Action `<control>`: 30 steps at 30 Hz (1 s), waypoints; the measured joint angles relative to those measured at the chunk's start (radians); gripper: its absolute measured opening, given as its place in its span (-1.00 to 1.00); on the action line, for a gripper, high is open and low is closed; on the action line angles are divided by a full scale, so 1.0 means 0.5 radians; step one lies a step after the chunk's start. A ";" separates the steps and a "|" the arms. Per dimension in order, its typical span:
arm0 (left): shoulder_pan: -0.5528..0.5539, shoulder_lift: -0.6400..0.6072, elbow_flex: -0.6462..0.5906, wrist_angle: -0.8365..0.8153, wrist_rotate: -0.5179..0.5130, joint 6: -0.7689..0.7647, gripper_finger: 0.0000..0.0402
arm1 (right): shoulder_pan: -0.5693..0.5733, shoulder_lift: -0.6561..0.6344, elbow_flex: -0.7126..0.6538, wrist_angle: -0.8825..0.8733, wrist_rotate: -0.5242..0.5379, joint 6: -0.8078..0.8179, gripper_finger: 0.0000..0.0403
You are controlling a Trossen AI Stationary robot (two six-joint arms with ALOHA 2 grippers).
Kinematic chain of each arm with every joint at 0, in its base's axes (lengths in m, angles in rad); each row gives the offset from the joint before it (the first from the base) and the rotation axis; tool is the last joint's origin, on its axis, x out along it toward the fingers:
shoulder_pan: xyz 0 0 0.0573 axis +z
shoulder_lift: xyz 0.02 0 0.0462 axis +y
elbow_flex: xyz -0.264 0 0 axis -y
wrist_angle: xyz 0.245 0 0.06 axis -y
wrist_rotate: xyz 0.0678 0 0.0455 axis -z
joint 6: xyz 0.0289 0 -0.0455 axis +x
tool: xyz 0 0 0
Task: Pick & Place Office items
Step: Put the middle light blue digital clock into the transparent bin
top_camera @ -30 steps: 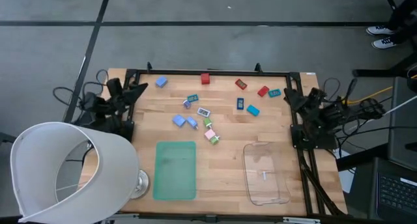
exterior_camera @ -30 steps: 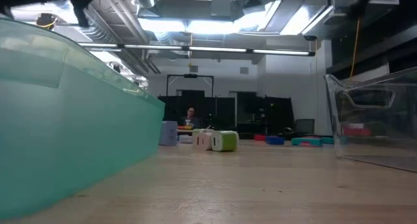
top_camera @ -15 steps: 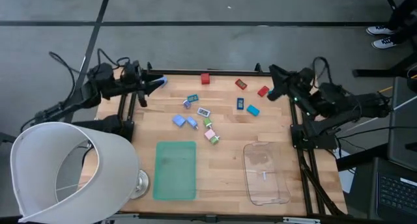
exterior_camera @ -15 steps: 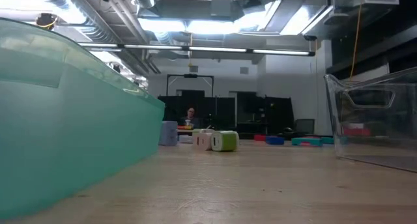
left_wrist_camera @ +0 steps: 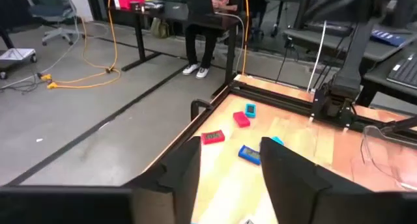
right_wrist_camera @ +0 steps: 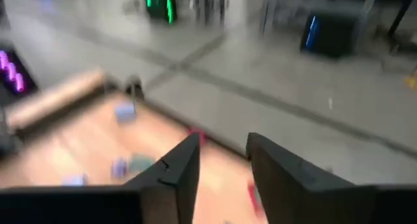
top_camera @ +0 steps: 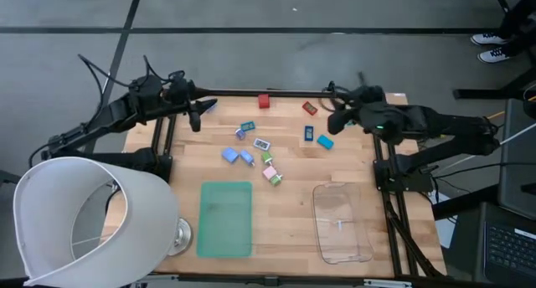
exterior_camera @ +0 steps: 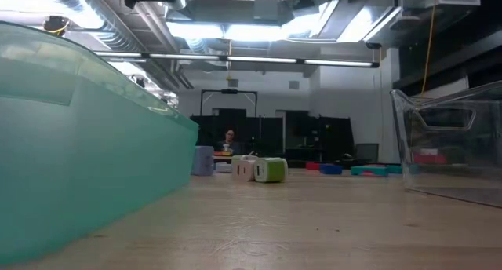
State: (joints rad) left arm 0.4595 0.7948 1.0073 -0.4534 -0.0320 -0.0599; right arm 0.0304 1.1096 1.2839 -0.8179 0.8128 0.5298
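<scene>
The office items are tiny coloured blocks scattered over the far half of the wooden table: a red one [top_camera: 264, 100], a blue one [top_camera: 309, 133], a teal one [top_camera: 325, 141], a light green one [top_camera: 268, 158] and several more. All lie flat on the wood. My left gripper [top_camera: 195, 118] hovers open over the far left corner, beside a blue block [top_camera: 207, 105]. My right gripper [top_camera: 334, 120] hovers open over the far right area, near a red block [top_camera: 310, 108]. The left wrist view shows open fingers [left_wrist_camera: 186, 172] and red [left_wrist_camera: 213, 137] and blue [left_wrist_camera: 249, 154] blocks beyond them. The low view shows a green block [exterior_camera: 271, 169].
A green plastic bin stands at the near middle, and a clear plastic tray [top_camera: 341, 223] to its right. A large white lampshade [top_camera: 92, 221] covers the near left corner. Black frame rails [top_camera: 276, 93] run along the table's far and side edges.
Both arms have risen from their folded rest at the table's sides. They have swung inward over the far part of the table, the left toward the blue block at the far left, the right toward the red and teal blocks at the far right. No block has moved.
</scene>
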 joint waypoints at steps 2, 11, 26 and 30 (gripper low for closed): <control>0.000 0.030 0.000 -0.008 -0.017 0.005 -0.07 | -0.095 0.080 -0.001 -0.156 -0.146 0.060 -0.16; 0.000 0.169 -0.001 -0.048 -0.039 -0.033 0.24 | -0.427 0.493 -0.007 -0.435 -0.722 -0.237 0.24; 0.000 0.258 -0.001 -0.045 -0.004 -0.194 0.25 | -0.796 0.683 -0.748 0.214 -1.330 -0.448 0.25; 0.000 0.258 -0.001 -0.045 0.029 -0.207 0.25 | -0.845 0.682 -0.880 0.395 -1.524 -0.466 0.23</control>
State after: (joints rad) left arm 0.4595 0.9237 1.0069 -0.4759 -0.0176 -0.1634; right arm -0.3919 1.4506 0.8436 -0.6201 0.0505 0.2967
